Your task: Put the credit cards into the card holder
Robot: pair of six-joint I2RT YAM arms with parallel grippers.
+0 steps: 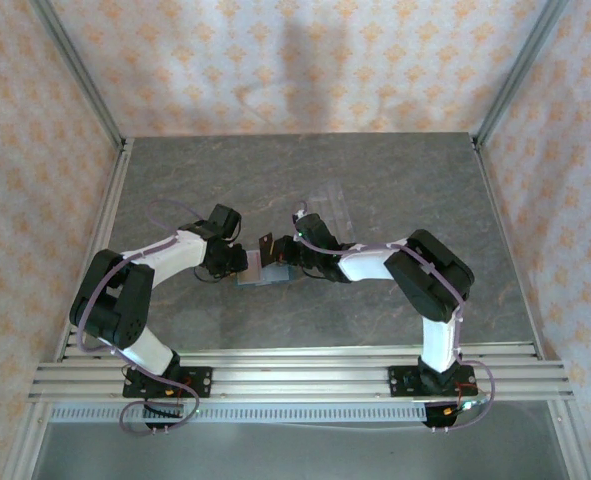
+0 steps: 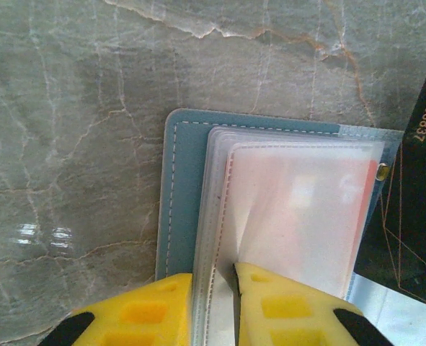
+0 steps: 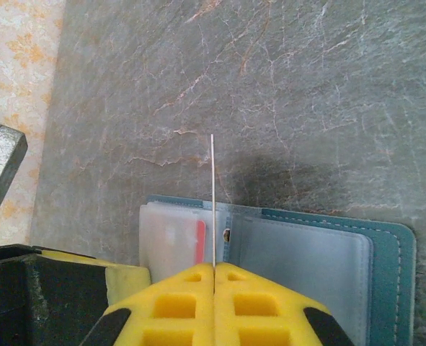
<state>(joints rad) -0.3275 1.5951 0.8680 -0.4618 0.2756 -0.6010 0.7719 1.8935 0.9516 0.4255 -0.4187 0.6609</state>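
From where I stand, the left gripper (image 2: 213,280) comes in at the card holder's left side. Its yellow fingers (image 2: 151,311) are pinched on a few of the clear sleeves (image 2: 220,209), holding them up off the cover.

The card holder (image 1: 265,277) lies open on the grey marbled table (image 1: 405,180), midway between the two arms, teal cover down with the stitched border showing. A reddish-pink card (image 2: 310,209) sits inside one of the sleeves the left fingers are holding and shows blurred through the plastic.

Just right of those sleeves is a dark card (image 2: 414,194) with pale digits along one edge and thin orange lines on its face. It stands on edge and tilted over the holder's middle, near the small snap. I cannot tell whether its lower edge touches the sleeves.

The right gripper (image 3: 213,268) is clamped tight on that dark card from the holder's right side, the pads pressed flat against both faces.

Beyond the holder and a little to its right, a clear rack (image 1: 330,205) lies on the table, apart from both grippers.
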